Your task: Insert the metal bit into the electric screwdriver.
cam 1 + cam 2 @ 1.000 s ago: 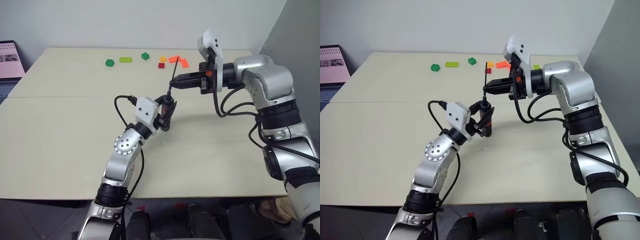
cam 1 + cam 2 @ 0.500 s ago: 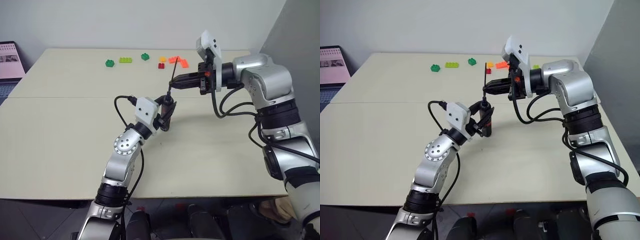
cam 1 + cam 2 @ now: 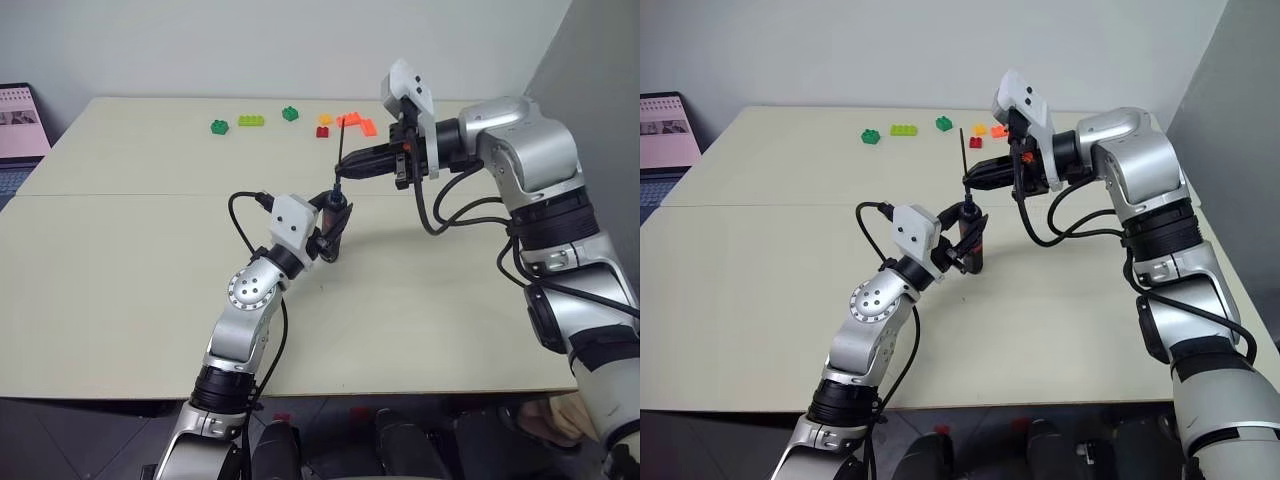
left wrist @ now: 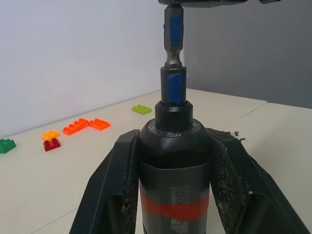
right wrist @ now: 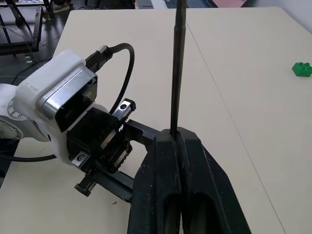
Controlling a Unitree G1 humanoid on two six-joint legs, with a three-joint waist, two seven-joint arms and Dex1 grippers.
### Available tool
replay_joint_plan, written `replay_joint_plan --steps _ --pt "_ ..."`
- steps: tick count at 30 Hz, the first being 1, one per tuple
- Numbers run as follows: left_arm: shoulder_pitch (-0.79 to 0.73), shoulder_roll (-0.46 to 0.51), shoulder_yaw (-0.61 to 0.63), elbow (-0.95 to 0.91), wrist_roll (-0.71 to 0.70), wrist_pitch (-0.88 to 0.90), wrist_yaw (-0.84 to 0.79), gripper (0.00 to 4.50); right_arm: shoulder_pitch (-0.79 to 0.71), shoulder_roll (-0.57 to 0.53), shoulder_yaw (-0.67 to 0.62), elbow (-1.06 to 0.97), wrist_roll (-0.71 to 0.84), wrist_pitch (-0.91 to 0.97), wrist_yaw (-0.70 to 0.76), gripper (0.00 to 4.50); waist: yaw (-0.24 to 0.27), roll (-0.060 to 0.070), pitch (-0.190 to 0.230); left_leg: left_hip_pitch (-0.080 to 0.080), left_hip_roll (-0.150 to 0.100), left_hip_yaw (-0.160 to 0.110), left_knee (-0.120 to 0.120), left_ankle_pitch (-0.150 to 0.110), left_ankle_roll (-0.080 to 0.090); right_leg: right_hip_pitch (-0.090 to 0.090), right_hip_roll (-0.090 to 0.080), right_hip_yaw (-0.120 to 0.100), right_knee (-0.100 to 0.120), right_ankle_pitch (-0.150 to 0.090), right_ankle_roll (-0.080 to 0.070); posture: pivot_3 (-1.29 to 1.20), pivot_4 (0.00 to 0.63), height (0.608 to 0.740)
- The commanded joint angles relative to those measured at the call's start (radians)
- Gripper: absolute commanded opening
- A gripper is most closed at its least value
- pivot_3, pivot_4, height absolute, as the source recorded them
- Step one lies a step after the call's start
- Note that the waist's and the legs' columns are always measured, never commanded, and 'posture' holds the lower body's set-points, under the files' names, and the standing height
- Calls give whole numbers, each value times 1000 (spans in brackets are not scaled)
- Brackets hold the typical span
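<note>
My left gripper (image 3: 334,216) is shut on the electric screwdriver (image 3: 335,226), a black cylinder with a red band (image 4: 174,209), held nearly upright over the table's middle. Just above it, my right gripper (image 3: 340,173) reaches in from the right and is shut on the metal bit (image 3: 342,150), a thin dark rod standing almost upright. In the left wrist view the metal bit (image 4: 173,34), marked with blue, lines up with the screwdriver's narrow tip (image 4: 174,90). Its lower end meets that tip; I cannot tell how deep it sits. The right wrist view shows the metal bit (image 5: 176,68) rising from the shut fingers.
Several toy bricks lie at the table's far side: green (image 3: 219,125), lime (image 3: 251,120), green (image 3: 290,113), red (image 3: 323,131) and orange (image 3: 357,121). A screen (image 3: 20,120) stands off the table's far left corner. A grey wall rises at the right.
My right wrist has turned a little, and the bit's upper end has swung left, so it stands more upright. The left gripper and the screwdriver have kept still.
</note>
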Motion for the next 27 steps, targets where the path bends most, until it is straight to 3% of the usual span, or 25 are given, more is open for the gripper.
replay_joint_plan --steps 1,4,13,23,27 --pt "14 12 7 26 15 21 8 1641 -18 5 7 4 -12 -2 9 0 0 0 0 0 0 0 0 0 0 0 0 0 0 0 0 0 150 740" --pt "15 13 6 24 15 22 7 1641 -20 7 2 6 -8 -3 9 519 0 0 0 0 0 0 0 0 0 0 0 0 0 0 0 0 150 740" --pt "17 16 8 20 14 23 4 1641 -33 14 -30 21 3 -1 -21 2817 0 0 0 0 0 0 0 0 0 0 0 0 0 0 0 0 150 740" --pt "-3 26 19 29 7 24 -4 1641 22 -54 -97 -45 44 44 -34 2833 1 0 0 0 0 0 0 0 0 0 0 0 -1 0 0 0 150 740" --pt "-106 64 22 39 35 15 -16 1641 111 -130 -171 -166 74 103 -86 2833 1 0 0 -1 0 0 0 0 0 0 0 0 0 0 0 0 150 740"
